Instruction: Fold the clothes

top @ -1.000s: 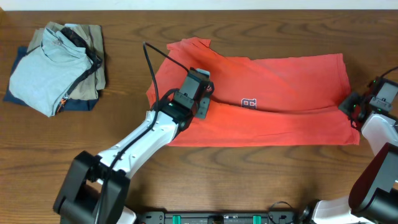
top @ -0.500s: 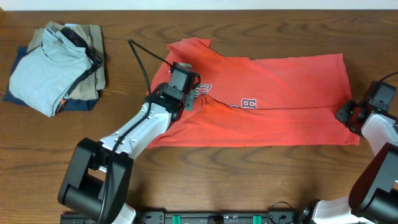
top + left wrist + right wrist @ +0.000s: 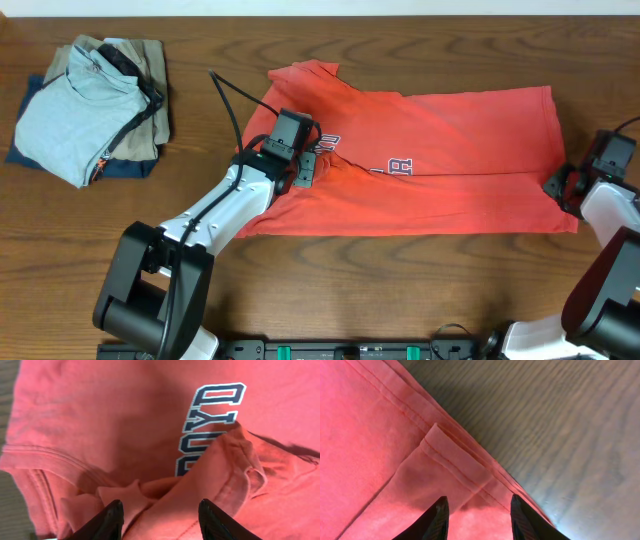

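Left gripper (image 3: 306, 163) backs off leftward, jaws apart; right gripper (image 3: 477, 508) gapes too, T-shirt (image 3: 450, 150) lying lengthwise between them.

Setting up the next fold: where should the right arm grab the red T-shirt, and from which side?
Probably the turned-over hem corner of the red T-shirt, just ahead of the right gripper's open fingers. Come in from the table side: the cloth lies doubled at that edge, giving a lip to pinch.
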`<move>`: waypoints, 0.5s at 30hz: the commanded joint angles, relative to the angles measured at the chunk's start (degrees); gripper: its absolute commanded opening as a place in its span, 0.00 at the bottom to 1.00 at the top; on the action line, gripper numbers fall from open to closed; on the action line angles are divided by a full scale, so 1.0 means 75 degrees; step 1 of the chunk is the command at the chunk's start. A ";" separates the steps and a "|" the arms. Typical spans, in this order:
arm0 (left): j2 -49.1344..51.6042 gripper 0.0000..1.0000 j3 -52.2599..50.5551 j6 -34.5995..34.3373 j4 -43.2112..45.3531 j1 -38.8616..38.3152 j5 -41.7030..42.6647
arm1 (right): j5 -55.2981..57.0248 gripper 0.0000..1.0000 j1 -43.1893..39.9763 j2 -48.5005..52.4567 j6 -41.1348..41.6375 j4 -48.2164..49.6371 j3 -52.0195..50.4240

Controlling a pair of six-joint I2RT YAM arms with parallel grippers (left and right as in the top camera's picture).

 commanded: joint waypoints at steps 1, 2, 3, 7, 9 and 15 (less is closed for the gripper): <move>-0.0119 0.50 0.0099 -0.0122 -0.0061 0.0012 0.0187 | -0.0245 0.39 0.0009 0.0306 0.0041 0.0160 -0.0015; -0.0119 0.50 0.0099 -0.0122 -0.0064 0.0012 0.0187 | -0.0262 0.39 0.0009 0.0347 0.0041 0.0213 -0.0015; -0.0119 0.50 0.0099 -0.0122 -0.0064 0.0009 0.0184 | -0.0262 0.39 0.0012 0.0391 0.0041 0.0259 -0.0015; -0.0119 0.50 0.0099 -0.0125 -0.0067 0.0009 0.0187 | -0.0262 0.38 0.0009 0.0501 0.0041 0.0466 -0.0015; -0.0119 0.50 0.0099 -0.0122 -0.0064 0.0009 0.0187 | -0.0262 0.35 0.0009 0.0513 0.0041 0.0568 -0.0015; -0.0119 0.50 0.0099 -0.0122 -0.0067 0.0009 0.0187 | -0.0259 0.23 0.0009 0.0513 0.0041 0.0618 -0.0015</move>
